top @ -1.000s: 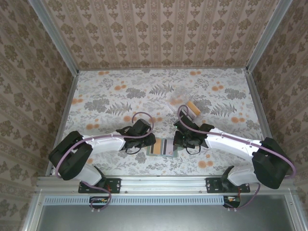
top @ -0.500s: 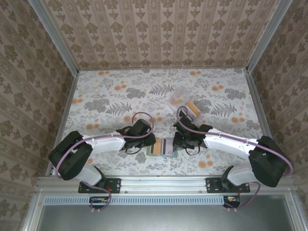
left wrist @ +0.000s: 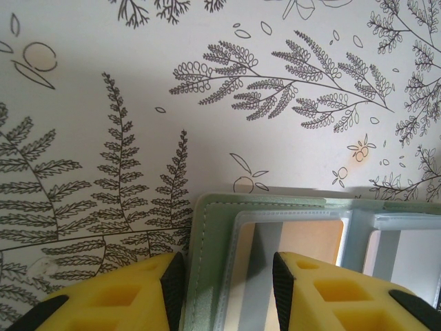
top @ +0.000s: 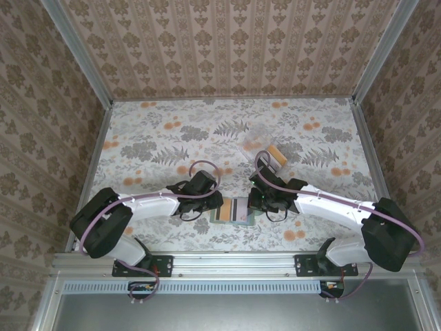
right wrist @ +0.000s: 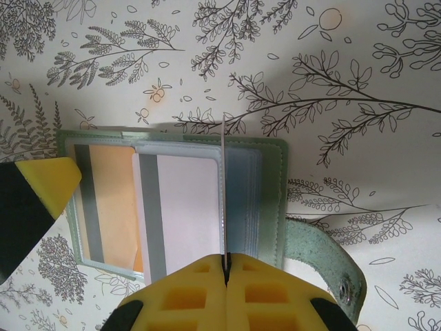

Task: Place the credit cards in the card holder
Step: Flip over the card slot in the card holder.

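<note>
Open sage-green stitched card holder (right wrist: pixel 274 200) lies flat on fern-print tabletop (right wrist: pixel 358 69), its clear sleeves (right wrist: pixel 242 200) housing an orange card (right wrist: pixel 114 200) and a white card (right wrist: pixel 189 207); left gripper (left wrist: pixel 227 276) fingers stand apart astride its edge, right gripper (right wrist: pixel 225 261) pinches a thin upright sheet (right wrist: pixel 224 179).

The table cover (top: pixel 158 138) is cream with grey-green ferns and small orange flowers. In the wrist views its leaves are thin dark line drawings. The walls (top: pixel 227 41) have beige wallpaper with brown ornaments in vertical stripes. The left arm (top: pixel 148 203) and the right arm (top: pixel 331 203) are black and white, each with a purple cable (top: pixel 204 164).

The card holder (right wrist: pixel 273 200) is sage green, and its snap tab (right wrist: pixel 320 255) is the same green with a silver snap. In the left half of the right wrist view, the orange credit card (right wrist: pixel 114 207) and the white credit card (right wrist: pixel 189 214) both have a grey stripe. The third credit card (right wrist: pixel 223 179), seen edge-on, is only a thin pale grey line. The right gripper (right wrist: pixel 225 261) and the left gripper (left wrist: pixel 224 276) are yellow with black.
</note>
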Controlling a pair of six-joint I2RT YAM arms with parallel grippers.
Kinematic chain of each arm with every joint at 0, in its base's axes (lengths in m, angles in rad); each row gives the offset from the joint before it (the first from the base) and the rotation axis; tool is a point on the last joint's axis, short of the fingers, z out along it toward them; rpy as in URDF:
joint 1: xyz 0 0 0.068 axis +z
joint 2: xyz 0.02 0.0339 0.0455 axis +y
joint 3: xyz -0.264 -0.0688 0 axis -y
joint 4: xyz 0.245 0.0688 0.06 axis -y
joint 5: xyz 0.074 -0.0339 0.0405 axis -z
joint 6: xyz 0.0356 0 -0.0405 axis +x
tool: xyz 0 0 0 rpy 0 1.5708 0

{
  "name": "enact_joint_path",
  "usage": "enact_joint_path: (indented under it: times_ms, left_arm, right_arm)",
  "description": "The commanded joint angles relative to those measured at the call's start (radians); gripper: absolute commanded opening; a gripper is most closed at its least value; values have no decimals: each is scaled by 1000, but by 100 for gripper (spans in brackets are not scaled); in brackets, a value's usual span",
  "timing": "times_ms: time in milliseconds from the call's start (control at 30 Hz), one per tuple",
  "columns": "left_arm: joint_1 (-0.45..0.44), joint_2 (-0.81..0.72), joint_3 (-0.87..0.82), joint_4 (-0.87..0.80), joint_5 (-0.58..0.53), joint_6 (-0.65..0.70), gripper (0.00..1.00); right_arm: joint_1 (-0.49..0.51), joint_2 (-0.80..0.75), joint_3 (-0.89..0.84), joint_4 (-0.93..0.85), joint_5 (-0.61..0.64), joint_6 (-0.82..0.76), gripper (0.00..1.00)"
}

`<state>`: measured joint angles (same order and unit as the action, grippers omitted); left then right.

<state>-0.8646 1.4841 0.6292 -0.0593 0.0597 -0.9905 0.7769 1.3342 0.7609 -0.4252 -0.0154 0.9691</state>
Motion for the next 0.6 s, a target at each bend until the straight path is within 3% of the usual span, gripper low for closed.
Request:
enact_joint_path:
  times_ms: [0, 267, 567]
  left_arm:
    - [-21, 30, -1, 0, 44, -8, 41]
    - [-22, 33, 3, 1, 44, -7, 41]
    - [-21, 33, 2, -1, 44, -8, 41]
  right_arm:
    - [0, -26, 13, -25, 5, 1, 0]
    - [0, -4, 26, -107, 71, 14, 0]
    - [0, 3, 0, -16, 14, 13, 0]
